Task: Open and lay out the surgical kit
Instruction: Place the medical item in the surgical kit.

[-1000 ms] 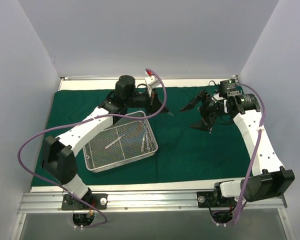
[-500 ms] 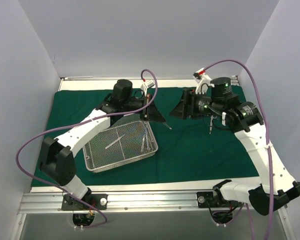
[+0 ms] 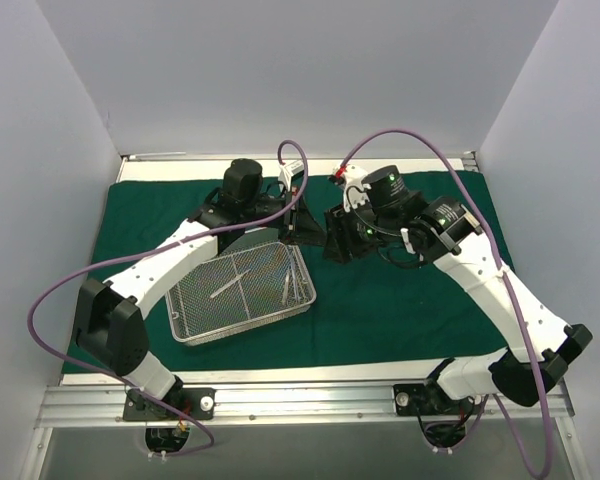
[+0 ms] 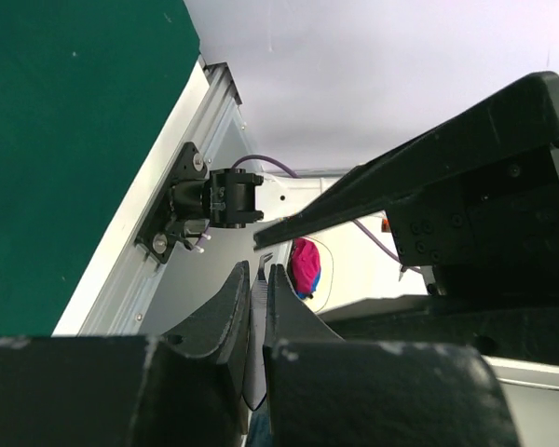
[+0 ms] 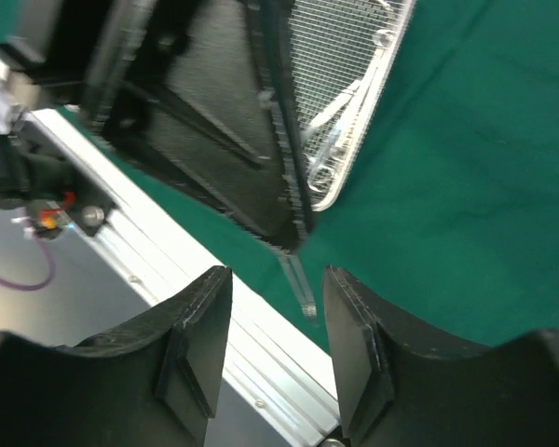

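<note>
The dark green cloth (image 3: 410, 300) of the surgical kit lies spread flat over the table. On its left part stands the silver wire-mesh tray (image 3: 250, 323) with slim instruments (image 3: 228, 283) lying in it. My left gripper (image 3: 312, 230) hovers just right of the tray, shut on a slim silver instrument (image 4: 255, 317). My right gripper (image 3: 337, 240) faces it closely. In the right wrist view the instrument's tip (image 5: 298, 284) sticks out from the left gripper's black fingers (image 5: 252, 177) into the gap of my right gripper (image 5: 278, 275), which is open and touches nothing.
An aluminium rail (image 3: 300, 400) runs along the near table edge below the cloth. White walls close in the left, right and back. Purple cables (image 3: 55, 290) loop off both arms. A pink and blue object (image 4: 305, 265) shows beyond the table.
My right arm has swung left from the right side until its gripper meets the left gripper, and its jaws have narrowed. The left gripper stays shut on the instrument, nearly still.
</note>
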Robot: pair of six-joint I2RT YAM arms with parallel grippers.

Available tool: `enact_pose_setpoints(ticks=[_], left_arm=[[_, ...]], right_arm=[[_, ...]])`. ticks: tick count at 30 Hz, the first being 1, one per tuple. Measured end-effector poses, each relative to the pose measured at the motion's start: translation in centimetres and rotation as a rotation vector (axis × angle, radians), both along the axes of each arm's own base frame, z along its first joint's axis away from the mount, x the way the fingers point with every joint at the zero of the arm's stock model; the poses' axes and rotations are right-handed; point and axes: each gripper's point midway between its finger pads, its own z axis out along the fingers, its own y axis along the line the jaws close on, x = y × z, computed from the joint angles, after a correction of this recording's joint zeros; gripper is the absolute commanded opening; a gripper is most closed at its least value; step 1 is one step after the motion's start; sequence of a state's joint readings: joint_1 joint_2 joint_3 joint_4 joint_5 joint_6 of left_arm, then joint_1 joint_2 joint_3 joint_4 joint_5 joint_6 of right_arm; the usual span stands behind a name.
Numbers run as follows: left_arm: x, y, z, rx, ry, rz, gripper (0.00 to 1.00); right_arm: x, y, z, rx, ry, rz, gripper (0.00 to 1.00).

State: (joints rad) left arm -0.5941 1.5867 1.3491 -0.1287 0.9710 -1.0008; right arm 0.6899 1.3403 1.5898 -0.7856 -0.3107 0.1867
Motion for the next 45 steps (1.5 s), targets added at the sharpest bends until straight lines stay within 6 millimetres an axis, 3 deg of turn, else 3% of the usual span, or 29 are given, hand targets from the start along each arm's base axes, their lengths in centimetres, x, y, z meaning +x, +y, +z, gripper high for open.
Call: enact_pose_setpoints(ticks=[13, 18, 19, 21, 22, 26, 27, 28, 30, 33, 37, 42, 45], left_arm=[[-0.1, -0.1, 0.2, -0.005, 0.013, -0.001, 0.02], [-0.1, -0.1, 0.2, -0.005, 0.020, 0.000, 0.02], [-0.2, -0.1, 0.2, -0.004, 0.023, -0.002, 0.02], [-0.3, 0.0, 0.2, -0.004, 0.029, -0.010, 0.05], [-0.4, 0.0, 0.1, -0.002, 0.035, -0.013, 0.27], [0.9, 0.6, -0.8, 0.028, 0.008, 0.041, 0.66], [1.4, 1.0, -1.1, 0.038, 0.000, 0.065, 0.84], [2.1, 1.6, -1.3, 0.048, -0.011, 0.092, 0.94], [4.0, 3.6, -1.8, 0.077, -0.025, 0.171, 0.94], [7.5, 7.8, -2.7, 0.161, -0.084, 0.324, 0.94], [9.9, 12.7, -4.5, 0.365, -0.197, 0.471, 0.94], [8.5, 15.8, -6.9, 0.610, -0.324, 0.457, 0.94], [7.1, 17.0, -8.3, 0.667, -0.351, 0.427, 0.94]], right_arm=[[0.8, -0.5, -1.0, -0.098, -0.020, 0.005, 0.31], [0.6, 0.1, -1.5, -0.108, -0.013, 0.026, 0.11], [0.6, 0.1, -1.5, -0.110, -0.013, 0.031, 0.02], [0.5, 0.2, -1.5, -0.115, -0.021, 0.046, 0.00], [0.4, 0.2, -1.5, -0.118, -0.022, 0.053, 0.00], [0.7, 0.2, -1.8, -0.112, -0.013, 0.012, 0.00], [0.8, 0.1, -2.2, -0.114, -0.005, -0.003, 0.00], [0.9, -0.2, -2.8, -0.124, 0.008, -0.018, 0.00], [1.0, -0.8, -4.3, -0.142, 0.044, -0.050, 0.00], [1.5, -3.1, -7.5, -0.171, 0.118, -0.134, 0.00], [3.4, -9.6, -12.1, -0.243, 0.202, -0.360, 0.00], [6.4, -19.9, -15.0, -0.322, 0.233, -0.705, 0.00], [8.1, -24.0, -15.5, -0.397, 0.202, -0.825, 0.00]])
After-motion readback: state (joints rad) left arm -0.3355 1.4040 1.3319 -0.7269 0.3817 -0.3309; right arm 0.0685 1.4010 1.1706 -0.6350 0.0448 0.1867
